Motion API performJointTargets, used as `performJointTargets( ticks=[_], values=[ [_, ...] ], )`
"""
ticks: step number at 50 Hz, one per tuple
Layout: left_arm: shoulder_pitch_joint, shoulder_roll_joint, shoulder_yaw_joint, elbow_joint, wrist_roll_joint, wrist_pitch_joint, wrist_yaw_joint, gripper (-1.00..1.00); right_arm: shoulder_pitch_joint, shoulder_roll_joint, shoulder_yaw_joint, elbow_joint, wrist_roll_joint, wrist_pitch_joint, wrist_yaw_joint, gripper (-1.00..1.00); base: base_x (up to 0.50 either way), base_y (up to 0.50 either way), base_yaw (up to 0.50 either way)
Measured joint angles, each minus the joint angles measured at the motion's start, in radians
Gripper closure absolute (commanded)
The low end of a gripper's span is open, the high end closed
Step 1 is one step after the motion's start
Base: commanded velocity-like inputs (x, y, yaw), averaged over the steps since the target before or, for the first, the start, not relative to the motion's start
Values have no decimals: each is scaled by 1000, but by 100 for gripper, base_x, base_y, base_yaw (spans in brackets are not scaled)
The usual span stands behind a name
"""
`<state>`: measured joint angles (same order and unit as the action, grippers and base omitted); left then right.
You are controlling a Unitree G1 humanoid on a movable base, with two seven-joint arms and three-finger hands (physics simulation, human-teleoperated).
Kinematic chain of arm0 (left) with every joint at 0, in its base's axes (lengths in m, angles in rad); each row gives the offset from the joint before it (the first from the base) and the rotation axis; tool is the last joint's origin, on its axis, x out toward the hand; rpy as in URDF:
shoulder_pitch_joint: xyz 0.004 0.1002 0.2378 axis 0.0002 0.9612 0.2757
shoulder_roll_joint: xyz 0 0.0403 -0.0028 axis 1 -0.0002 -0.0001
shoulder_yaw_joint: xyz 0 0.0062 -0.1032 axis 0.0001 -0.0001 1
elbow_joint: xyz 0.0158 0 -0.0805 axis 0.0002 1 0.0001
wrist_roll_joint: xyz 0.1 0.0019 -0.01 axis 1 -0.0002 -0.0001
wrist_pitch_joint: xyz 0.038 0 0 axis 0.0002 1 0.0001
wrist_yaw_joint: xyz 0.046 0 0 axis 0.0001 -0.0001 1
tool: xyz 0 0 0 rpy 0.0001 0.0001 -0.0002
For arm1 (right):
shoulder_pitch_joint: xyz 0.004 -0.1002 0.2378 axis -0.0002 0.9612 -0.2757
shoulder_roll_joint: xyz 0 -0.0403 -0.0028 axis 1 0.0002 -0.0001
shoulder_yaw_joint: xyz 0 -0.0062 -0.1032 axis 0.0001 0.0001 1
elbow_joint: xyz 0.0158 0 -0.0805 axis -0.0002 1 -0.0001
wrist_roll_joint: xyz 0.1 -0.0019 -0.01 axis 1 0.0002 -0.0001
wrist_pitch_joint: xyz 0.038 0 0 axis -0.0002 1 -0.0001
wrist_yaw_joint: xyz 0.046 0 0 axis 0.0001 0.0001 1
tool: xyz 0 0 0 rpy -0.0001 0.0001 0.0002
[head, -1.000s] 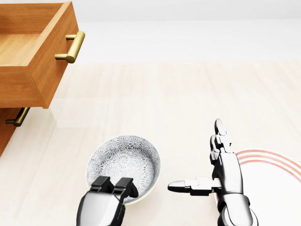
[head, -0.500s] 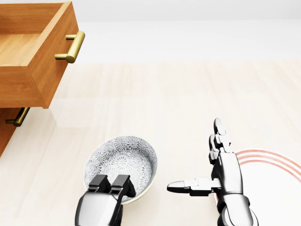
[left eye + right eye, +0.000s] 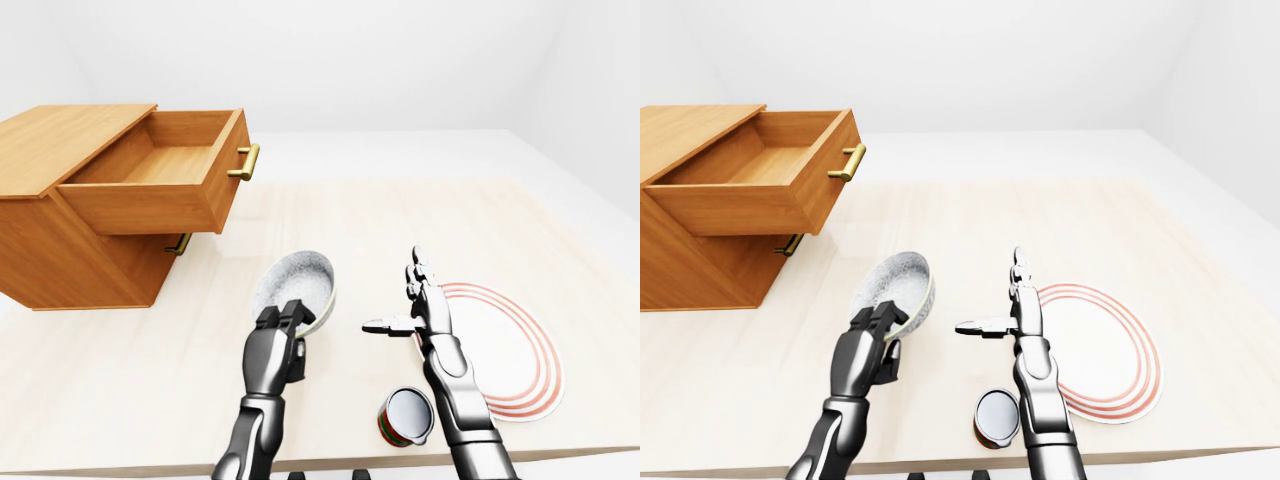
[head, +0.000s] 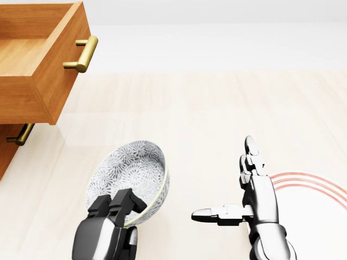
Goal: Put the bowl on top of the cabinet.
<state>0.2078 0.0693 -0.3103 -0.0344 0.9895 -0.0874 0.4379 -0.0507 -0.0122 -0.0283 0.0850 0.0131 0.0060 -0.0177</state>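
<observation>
So we have the bowl [image 4: 130,173] in our left hand [image 4: 105,234], fingers closed over its near rim, and it sits tilted with the far rim raised above the table [image 3: 400,220]. We cannot tell whether it is fully clear of the surface. Our right hand [image 4: 255,201] hangs to its right with fingers spread wide and nothing in it, beside the plate [image 3: 520,350] and a can [image 3: 405,415]. The cabinet [image 3: 60,140] stands far to the left, well apart from the bowl, its drawer [image 3: 160,175] pulled out. We judge the grasp done. The lift, the carry left and the set-down on the cabinet's flat top are left.
</observation>
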Motion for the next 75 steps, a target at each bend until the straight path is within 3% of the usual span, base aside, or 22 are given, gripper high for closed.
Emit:
performJointTargets(
  ticks=[19,33,44,57,61,65,72,75],
  values=[
    [63,13,-36,-278,-144,0,-183,97,-3,1,3,8,-2,-3,0,-100,0,0,0],
    [54,11,-42,-507,-290,0,-339,97,-7,1,4,17,-3,-7,0,-100,0,0,0],
    [-19,-22,-4,-684,-384,0,-477,98,-5,2,5,11,-4,-3,0,-100,0,0,0],
    [-176,-63,81,-859,-450,1,-633,98,0,4,9,0,-7,1,0,-100,0,0,0],
    [-245,-65,123,-898,-465,28,-679,97,1,5,10,-3,-7,2,1,-100,0,0,0],
    [-317,-60,168,-934,-478,72,-718,97,4,5,11,-7,-8,3,1,-100,0,0,0],
    [-456,-22,263,-970,-524,175,-759,98,7,5,11,-14,-7,5,2,-100,0,0,0],
    [-522,3,307,-980,-551,175,-773,98,8,5,11,-16,-7,6,3,-100,0,0,0]
  ],
)
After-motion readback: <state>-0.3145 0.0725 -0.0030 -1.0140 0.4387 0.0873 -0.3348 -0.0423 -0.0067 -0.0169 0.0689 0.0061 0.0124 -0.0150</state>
